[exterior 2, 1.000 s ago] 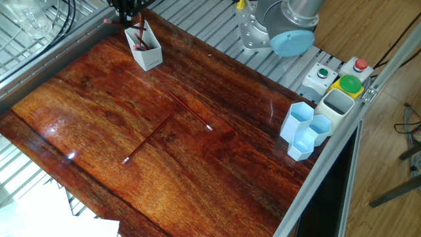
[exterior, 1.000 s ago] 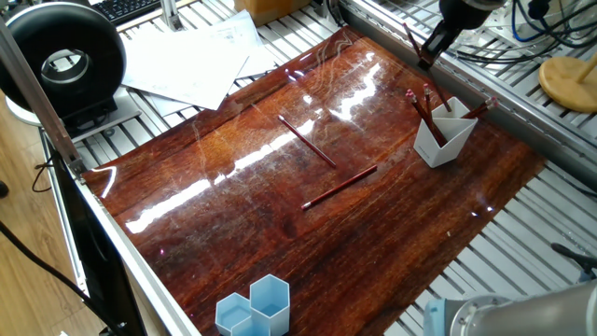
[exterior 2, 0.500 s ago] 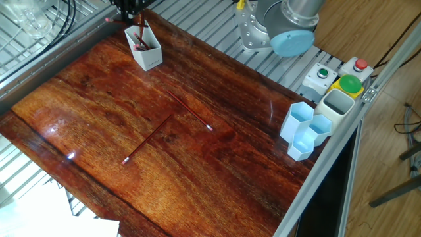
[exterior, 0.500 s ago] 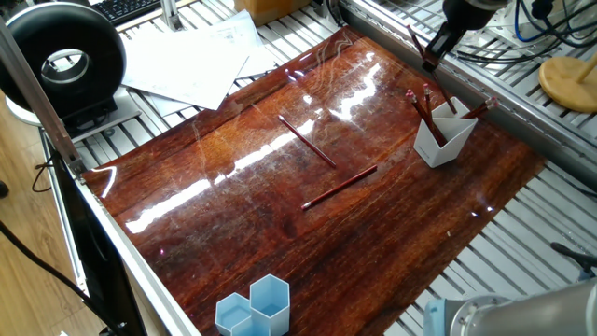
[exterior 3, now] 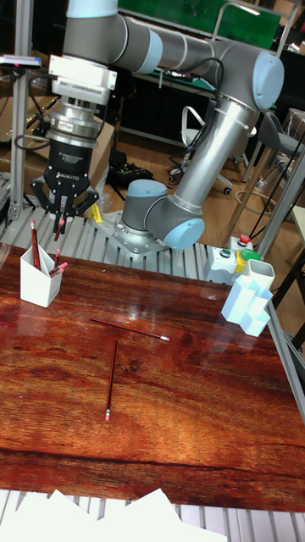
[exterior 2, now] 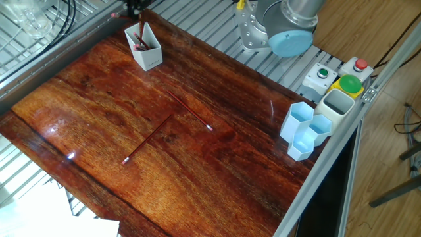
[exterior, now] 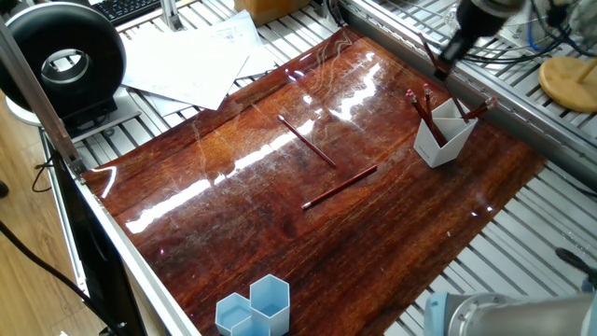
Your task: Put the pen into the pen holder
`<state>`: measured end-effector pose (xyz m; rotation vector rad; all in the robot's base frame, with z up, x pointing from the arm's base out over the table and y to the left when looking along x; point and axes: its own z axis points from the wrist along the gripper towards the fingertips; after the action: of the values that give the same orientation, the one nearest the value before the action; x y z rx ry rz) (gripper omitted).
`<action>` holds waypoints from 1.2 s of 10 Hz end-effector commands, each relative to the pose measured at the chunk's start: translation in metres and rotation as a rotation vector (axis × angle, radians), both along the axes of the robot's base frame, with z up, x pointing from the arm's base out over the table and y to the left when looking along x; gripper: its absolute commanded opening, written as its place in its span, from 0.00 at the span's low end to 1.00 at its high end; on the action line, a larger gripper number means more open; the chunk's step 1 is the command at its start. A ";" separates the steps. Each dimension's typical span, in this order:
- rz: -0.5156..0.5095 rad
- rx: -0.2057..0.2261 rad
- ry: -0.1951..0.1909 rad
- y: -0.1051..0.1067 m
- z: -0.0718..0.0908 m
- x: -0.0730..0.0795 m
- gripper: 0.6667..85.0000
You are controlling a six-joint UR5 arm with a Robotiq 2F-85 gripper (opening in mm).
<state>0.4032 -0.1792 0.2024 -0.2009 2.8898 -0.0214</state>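
Apart from the brand name ROBOTIQ and the small lettering on the black gripper, no text, label, brand or number can be read on anything in these three views

UR5 arm [exterior 3: 212,127]: grey tube links, light blue joint caps, base bolted at the far edge of the table. From the base it rises diagonally to an elbow at top, then runs horizontally to the wrist. Wrist points straight down, silver flange above a black gripper [exterior 3: 62,216]. Gripper hangs vertical, fingers [exterior 3: 58,201] pointing down, closed around a thin red pen [exterior 3: 60,225] whose lower end sticks out below the fingertips. In one fixed view the gripper [exterior: 446,65] is a dark blurred shape at the top edge. In the other fixed view only its tip [exterior 2: 134,8] shows at the frame top.
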 end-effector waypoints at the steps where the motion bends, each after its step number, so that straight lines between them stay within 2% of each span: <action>1: 0.002 0.000 -0.095 0.004 -0.010 -0.016 0.00; 3: 0.019 -0.016 -0.117 -0.002 -0.019 -0.013 0.00; 6: 0.030 -0.002 -0.157 -0.004 -0.023 -0.004 0.00; 12: 0.015 0.016 -0.189 0.003 -0.030 0.004 0.00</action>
<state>0.4016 -0.1800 0.1736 -0.2225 2.7295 -0.0304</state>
